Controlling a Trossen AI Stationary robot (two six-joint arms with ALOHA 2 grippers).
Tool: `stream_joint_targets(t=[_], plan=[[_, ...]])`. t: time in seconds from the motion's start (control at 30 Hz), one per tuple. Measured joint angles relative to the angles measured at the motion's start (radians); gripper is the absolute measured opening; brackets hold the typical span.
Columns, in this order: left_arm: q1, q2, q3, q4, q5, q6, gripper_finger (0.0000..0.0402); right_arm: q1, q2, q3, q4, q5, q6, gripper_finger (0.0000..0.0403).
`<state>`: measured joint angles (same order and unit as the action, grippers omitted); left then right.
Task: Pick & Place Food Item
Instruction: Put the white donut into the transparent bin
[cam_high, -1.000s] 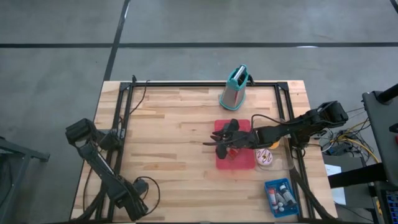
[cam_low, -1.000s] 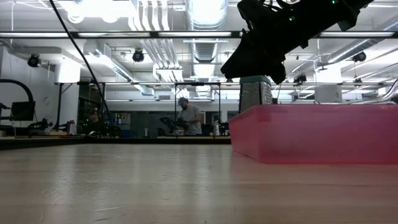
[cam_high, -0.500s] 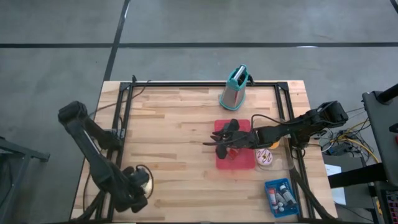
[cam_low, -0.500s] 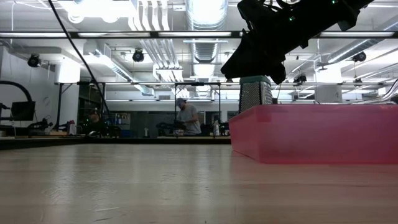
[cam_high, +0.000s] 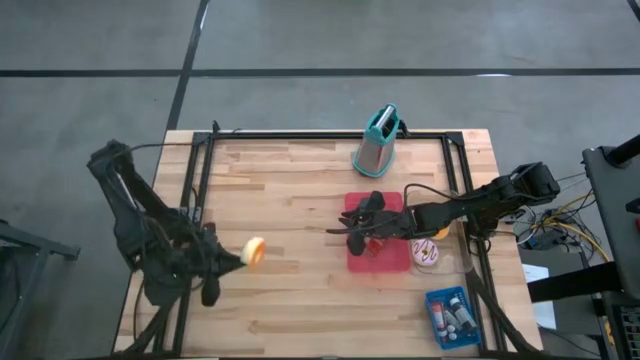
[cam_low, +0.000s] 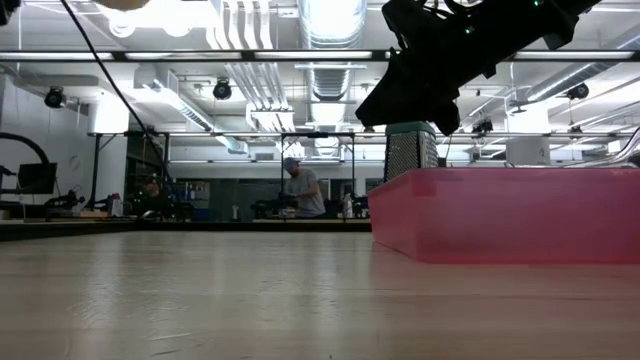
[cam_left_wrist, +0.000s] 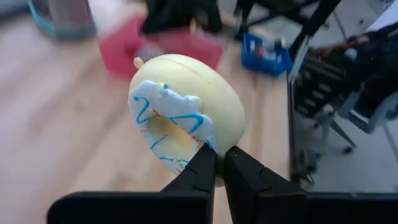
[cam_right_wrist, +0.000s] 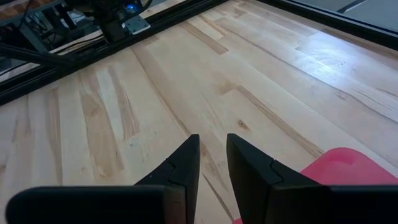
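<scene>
While pinched, doughnut (cam_left_wrist: 186, 112) fills left pincer (cam_left_wrist: 216, 163).

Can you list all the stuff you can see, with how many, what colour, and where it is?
Donut: one, pale yellow with white and blue icing, held above the table's left side.
Tray: one, pink-red, right of the middle.
Grater: one, grey with teal handle, upright at the far edge.
Another donut: one, white with dark zigzag lines, beside the tray.
Blue box: one, near right corner, small items inside.
Table: one, light wood.
Left end effector: dark, shut on the donut.
Right end effector: dark, narrow gap, holding nothing, over the tray's edge.
</scene>
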<state>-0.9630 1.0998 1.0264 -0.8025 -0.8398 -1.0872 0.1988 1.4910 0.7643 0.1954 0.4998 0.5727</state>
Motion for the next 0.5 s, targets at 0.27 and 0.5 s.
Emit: stream_joint_targets(t=[0.27, 0.5], plan=[[0.006, -0.067, 0.0, 0.06, -0.113, 0.291, 0.0025, 0.0, 0.0, 0.0, -0.004, -0.003, 0.0, 0.0069], [0.016, -0.084, 0.0, 0.148, -0.072, 0.508, 0.0025, 0.0, 0.0, 0.0, -0.004, -0.004, 0.0, 0.0063]])
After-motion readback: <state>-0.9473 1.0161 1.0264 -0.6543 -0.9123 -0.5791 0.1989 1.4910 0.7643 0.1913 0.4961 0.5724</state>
